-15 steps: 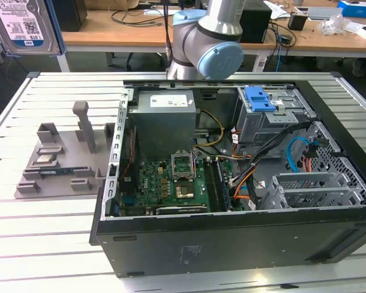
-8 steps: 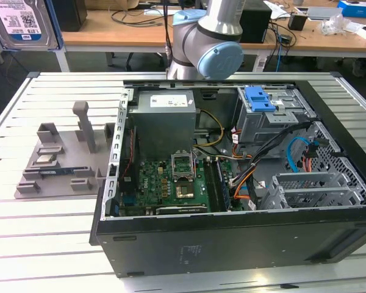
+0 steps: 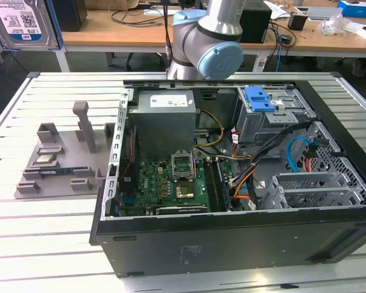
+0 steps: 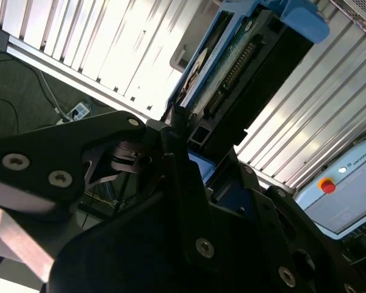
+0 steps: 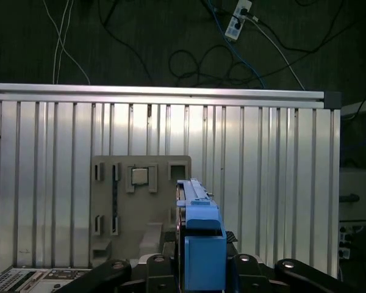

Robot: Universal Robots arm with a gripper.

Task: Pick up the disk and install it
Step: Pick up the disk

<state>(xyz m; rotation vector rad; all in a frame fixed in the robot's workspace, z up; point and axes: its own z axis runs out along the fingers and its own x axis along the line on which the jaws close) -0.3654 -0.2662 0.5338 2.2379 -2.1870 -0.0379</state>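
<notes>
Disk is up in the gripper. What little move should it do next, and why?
Probably swing the disk toward the exterior view's right, over the open computer case: the gripper grips it high, far from the drive cage.

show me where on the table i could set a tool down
Bare slatted table lies on the near side of the grey fixture, at the exterior view's left of the open computer case; another bare strip runs behind the fixture to the table's far edge. Inside the case it is crowded with boards and cables. The hand holds the disk.
</notes>
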